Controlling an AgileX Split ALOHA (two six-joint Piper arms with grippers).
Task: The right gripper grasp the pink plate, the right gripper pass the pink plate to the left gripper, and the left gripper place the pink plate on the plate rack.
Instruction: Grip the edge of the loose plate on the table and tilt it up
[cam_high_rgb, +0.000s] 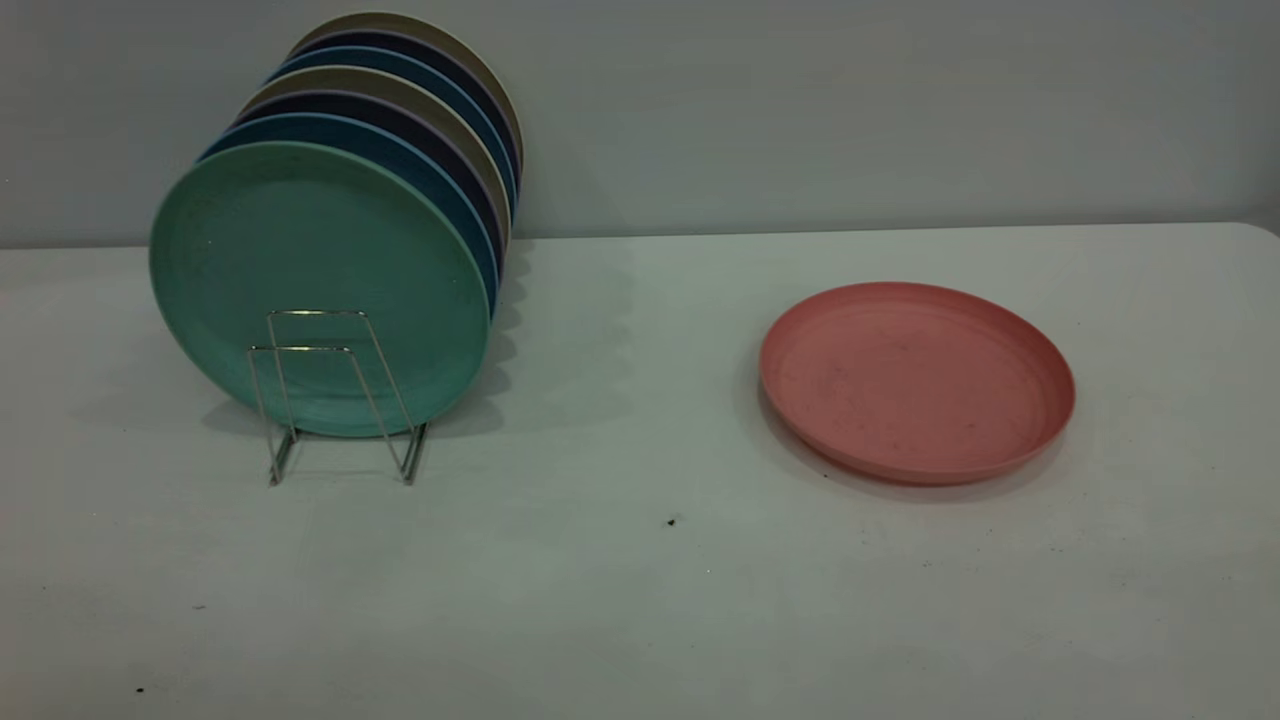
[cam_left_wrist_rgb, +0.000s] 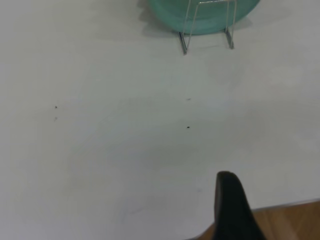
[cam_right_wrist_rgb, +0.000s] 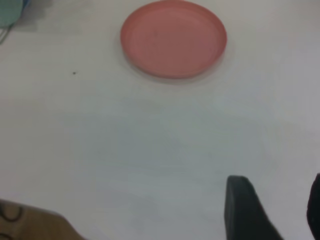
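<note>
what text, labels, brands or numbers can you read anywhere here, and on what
None: no words, numbers, brands or signs show in any view.
pink plate: plain, only faint scuffs.
teal-green plate and the plates stacked behind it: plain.
plate rack: bare wire.
table: only small dark specks, not print.
right tool and left tool: plain black where they show.
</note>
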